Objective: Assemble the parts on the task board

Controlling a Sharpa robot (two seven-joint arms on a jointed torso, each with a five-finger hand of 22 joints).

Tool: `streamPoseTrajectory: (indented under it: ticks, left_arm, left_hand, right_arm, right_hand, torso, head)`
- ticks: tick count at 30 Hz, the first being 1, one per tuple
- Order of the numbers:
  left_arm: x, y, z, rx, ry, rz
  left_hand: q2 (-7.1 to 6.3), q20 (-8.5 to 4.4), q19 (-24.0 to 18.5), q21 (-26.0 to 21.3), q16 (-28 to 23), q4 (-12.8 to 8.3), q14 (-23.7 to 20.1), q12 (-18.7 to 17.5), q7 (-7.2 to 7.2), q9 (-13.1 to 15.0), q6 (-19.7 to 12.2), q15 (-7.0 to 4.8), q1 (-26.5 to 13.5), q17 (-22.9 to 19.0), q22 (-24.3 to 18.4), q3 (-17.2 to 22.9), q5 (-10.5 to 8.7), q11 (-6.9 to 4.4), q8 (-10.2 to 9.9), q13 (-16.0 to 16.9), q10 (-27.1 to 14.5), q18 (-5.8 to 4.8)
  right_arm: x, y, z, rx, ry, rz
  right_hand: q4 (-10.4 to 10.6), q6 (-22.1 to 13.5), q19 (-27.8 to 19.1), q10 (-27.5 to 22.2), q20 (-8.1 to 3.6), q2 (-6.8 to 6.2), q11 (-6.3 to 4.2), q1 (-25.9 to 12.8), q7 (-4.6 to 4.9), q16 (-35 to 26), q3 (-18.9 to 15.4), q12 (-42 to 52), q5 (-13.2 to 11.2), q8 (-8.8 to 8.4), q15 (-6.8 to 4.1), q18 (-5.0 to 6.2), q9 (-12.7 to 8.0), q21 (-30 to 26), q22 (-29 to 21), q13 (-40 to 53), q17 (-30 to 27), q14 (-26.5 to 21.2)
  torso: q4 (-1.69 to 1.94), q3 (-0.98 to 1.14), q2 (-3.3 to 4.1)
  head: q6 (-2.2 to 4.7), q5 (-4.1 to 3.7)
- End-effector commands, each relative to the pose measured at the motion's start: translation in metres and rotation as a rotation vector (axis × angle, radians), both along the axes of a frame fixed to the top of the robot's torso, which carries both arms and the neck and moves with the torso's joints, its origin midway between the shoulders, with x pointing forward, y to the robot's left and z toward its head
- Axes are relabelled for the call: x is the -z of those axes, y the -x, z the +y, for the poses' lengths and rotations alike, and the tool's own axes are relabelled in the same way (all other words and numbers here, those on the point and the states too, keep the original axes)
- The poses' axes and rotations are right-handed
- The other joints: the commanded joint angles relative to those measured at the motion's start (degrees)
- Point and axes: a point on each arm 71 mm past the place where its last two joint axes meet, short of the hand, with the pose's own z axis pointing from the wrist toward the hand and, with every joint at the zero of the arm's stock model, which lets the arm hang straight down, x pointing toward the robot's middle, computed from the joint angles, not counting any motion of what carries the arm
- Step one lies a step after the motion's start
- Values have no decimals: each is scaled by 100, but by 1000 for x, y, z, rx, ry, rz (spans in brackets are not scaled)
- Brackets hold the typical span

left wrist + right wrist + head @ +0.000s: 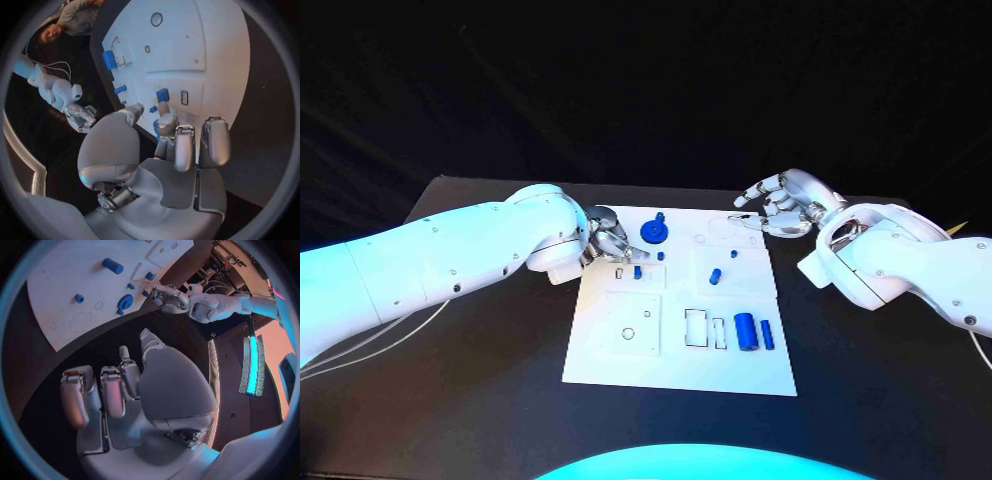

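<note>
One task board (pixel 678 345); two hands (parts uncounted).

I see the black table (pixel 473 400) running out to my left, right and near side, its matte top catching a faint sheen of the coloured light. Behind its far edge hangs a black cloth backdrop (pixel 646 80) (creased in soft folds). Two thin white cables (pixel 401 328) hang looped from my left arm, trailing off towards the picture's left edge.
</note>
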Motion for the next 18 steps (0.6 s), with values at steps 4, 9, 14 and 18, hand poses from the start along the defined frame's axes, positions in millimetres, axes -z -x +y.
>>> streamPoseTrajectory:
  ticks: [4,9,14,18]
  left_arm:
    - [-15,-12,17,-33,21,-7]
    - [-23,-24,31,-60,2,-22]
    - [-27,-31,39,-67,-43,-60]
    - [-27,-38,43,-71,-82,-76]
  left_hand:
    - [190,117,-354,-203,-200,-4,412,-508,264,-248,-476,186,413,986,-370,-141,32,217,-521,-576,-524,50]
    - [221,144,-369,-216,-216,-11,402,-514,284,-290,-467,206,489,962,-387,-155,46,238,-579,-593,-544,55]
    - [243,157,-390,-229,-227,5,395,-523,300,-313,-469,217,489,946,-412,-175,48,252,-614,-608,-561,61]
    - [268,170,-399,-236,-237,12,388,-516,310,-334,-465,228,463,930,-423,-201,52,263,-642,-604,-564,65]
  right_arm:
    - [0,0,0,-10,3,-11]
    - [0,0,-1,-9,3,-11]
    - [0,0,-1,-9,4,-11]
    - [0,0,-1,-10,4,-11]
  right_hand:
    - [23,-42,599,-51,-41,-16,7,-59,-7,-36,7,-24,15,35,-32,-39,8,32,1506,435,1276,530]
    - [23,-42,599,-51,-41,-16,7,-59,-7,-36,7,-24,15,35,-32,-39,8,32,1506,435,1276,530]
    - [23,-42,599,-51,-41,-16,7,-59,-7,-36,7,-24,15,35,-32,-39,8,32,1506,435,1276,530]
    - [23,-42,599,-51,-41,-16,7,-59,-7,-36,7,-24,15,35,-32,-39,8,32,1506,435,1276,530]
  torso:
    - [-3,2,10]
    - [-11,-1,21]
    - [-2,-13,27]
    - [15,-17,12]
  head:
    - [36,14]
    - [67,8]
    - [76,0]
    - [63,3]
